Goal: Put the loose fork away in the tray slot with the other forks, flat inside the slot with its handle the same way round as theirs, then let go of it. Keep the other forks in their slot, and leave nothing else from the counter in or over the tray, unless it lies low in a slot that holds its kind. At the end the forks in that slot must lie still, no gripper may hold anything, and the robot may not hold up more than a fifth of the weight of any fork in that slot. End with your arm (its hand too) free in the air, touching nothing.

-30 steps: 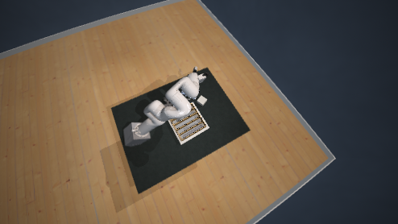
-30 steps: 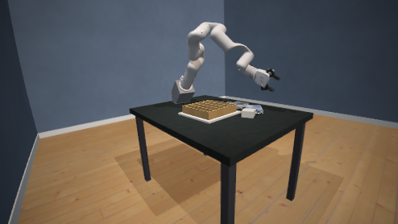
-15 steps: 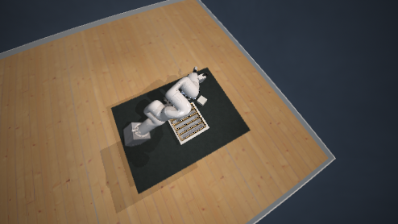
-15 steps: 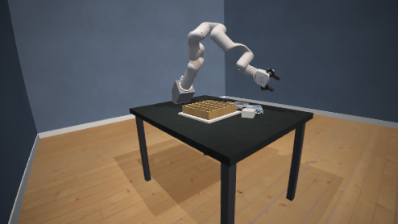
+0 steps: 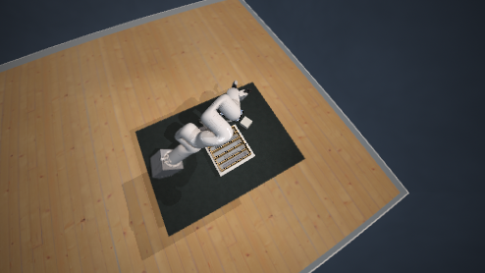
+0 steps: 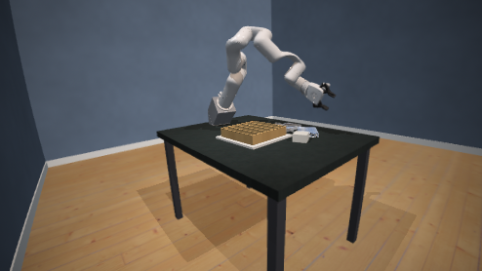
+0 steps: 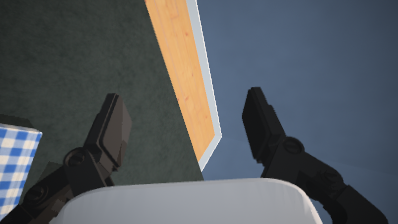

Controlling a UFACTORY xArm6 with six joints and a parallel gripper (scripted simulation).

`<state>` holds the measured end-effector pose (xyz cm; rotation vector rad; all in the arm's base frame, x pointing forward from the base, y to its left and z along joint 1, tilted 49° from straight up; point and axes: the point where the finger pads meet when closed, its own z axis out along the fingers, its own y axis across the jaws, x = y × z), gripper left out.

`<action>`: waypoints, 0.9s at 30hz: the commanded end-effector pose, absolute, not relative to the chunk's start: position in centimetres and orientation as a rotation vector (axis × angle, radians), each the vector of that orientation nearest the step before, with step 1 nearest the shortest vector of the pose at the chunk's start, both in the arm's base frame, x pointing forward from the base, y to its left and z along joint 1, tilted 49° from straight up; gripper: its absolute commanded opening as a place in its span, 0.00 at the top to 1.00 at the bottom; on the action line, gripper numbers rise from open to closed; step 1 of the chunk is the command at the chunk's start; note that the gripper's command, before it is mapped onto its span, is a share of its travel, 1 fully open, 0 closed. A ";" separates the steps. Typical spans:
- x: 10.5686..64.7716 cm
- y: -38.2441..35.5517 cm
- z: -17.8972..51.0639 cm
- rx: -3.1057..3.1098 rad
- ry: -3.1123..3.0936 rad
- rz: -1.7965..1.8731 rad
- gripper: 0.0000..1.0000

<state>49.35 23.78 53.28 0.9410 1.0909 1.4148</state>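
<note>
The wooden cutlery tray [image 5: 238, 166] [image 6: 241, 135] sits on a white base in the middle of the black table [image 5: 275, 147] [image 6: 293, 161] [image 7: 75, 50]. Rows of grey cutlery [image 5: 231, 149] lie in its slots, too small to tell forks from the rest. I cannot make out the loose fork in any view. My gripper [image 5: 242, 90] [image 6: 326, 96] [image 7: 186, 104] is open and empty. It hangs high above the table's far edge, beyond the tray, and the wrist view looks down past the table edge to the floor.
A small white box [image 5: 245, 121] [image 6: 301, 136] lies on the table just beyond the tray. A blue-and-white checked cloth [image 6: 298, 129] [image 7: 15, 160] lies next to it. The arm's base [image 5: 164, 164] [image 6: 220, 112] stands at the table's back edge.
</note>
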 end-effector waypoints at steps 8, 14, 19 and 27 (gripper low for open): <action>45.4 25.1 47.5 1.141 1.142 1.329 0.00; 43.2 25.3 44.0 1.232 1.194 1.260 0.00; 40.8 25.2 40.0 1.321 1.262 1.169 0.00; 36.5 24.6 33.7 1.433 1.388 0.999 0.00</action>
